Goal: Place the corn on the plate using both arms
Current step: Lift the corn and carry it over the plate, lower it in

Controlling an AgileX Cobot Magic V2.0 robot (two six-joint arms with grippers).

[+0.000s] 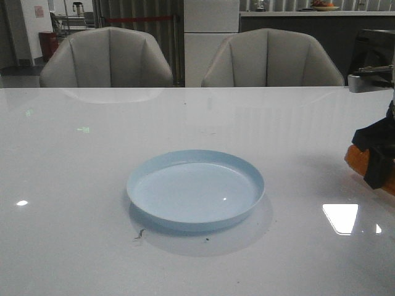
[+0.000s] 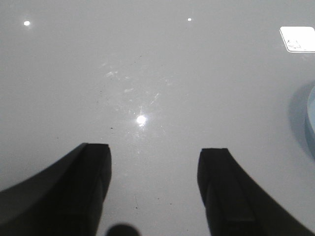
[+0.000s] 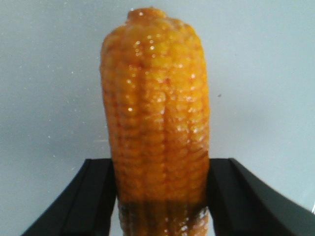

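Observation:
The orange-yellow corn [image 3: 156,108] lies lengthwise between the black fingers of my right gripper [image 3: 161,164], which press on both its sides. In the front view this gripper [image 1: 375,161] is at the table's far right edge, with part of the corn [image 1: 355,159] showing beside it, well to the right of the plate. The pale blue plate [image 1: 195,192] sits empty at the table's middle. My left gripper [image 2: 155,150] is open over bare white table with nothing between its fingers. A sliver of the plate's rim [image 2: 311,123] shows at the edge of the left wrist view. The left arm is out of the front view.
The glossy white table [image 1: 92,160] carries bright light reflections [image 1: 340,217]. Two grey chairs [image 1: 106,58] [image 1: 271,60] stand behind its far edge. Small dark specks [image 1: 139,234] lie near the plate's front.

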